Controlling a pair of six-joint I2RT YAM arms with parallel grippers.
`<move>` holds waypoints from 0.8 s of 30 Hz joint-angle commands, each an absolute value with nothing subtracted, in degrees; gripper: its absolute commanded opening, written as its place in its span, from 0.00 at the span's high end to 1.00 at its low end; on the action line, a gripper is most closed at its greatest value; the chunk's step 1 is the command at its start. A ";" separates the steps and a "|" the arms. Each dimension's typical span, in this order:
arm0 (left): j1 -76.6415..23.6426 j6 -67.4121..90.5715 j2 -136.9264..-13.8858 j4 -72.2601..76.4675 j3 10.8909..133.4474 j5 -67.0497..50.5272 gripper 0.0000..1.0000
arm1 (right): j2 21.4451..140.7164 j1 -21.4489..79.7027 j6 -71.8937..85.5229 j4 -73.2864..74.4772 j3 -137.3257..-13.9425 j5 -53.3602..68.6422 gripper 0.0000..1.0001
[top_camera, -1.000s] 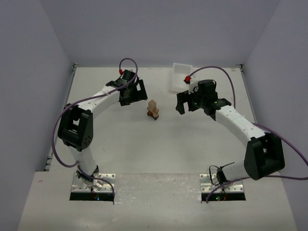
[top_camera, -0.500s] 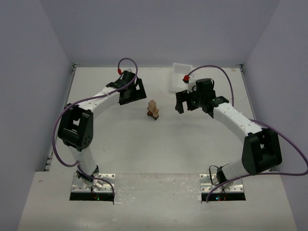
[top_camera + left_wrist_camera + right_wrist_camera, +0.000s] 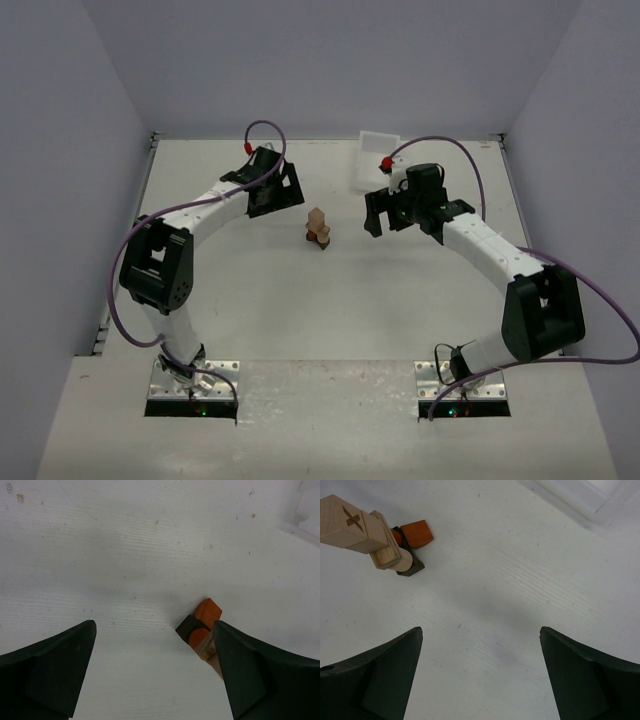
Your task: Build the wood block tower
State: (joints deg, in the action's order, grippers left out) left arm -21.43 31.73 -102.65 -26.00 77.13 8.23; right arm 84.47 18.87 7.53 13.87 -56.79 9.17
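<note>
Flanking the wood block tower (image 3: pixel 318 228), which stands centrally on the surface (image 3: pixel 300 310), the left tool (image 3: pixel 154 630) and right tool (image 3: pixel 481 630) hang wide open, empty (held clear, seemingly so nothing topples).

Top view: high behind the arm bases (image 3: pixel 192 385), looks down on the whole worktop (image 3: pixel 260 300).
Left wrist view: close, looks down.
Right wrist view: close, looks down.
Shared: wood block tower (image 3: pixel 318 229), in all three.

The block tower (image 3: pixel 318 228) stands mid-way across the table (image 3: pixel 300 320), with the left gripper (image 3: pixel 277 203) to its left and the right gripper (image 3: pixel 405 220) to its right. The tray (image 3: pixel 372 160) lies behind the right gripper, by the far edge.
</note>
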 commanded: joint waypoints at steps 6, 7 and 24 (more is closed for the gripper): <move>-21.71 31.23 -98.20 -23.67 75.61 8.79 0.00 | 84.29 18.81 7.41 12.86 -59.44 10.79 0.01; -21.71 31.20 -97.97 -23.57 75.27 8.79 0.00 | 84.29 18.85 7.42 12.96 -59.38 10.97 0.01; -21.71 33.39 -95.20 -23.04 70.88 9.05 0.00 | 83.95 29.41 1.47 3.20 -53.20 7.28 0.01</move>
State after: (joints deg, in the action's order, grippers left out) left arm -21.43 32.41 -98.26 -25.02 71.62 8.42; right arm 84.93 28.55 3.43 10.65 -55.92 6.56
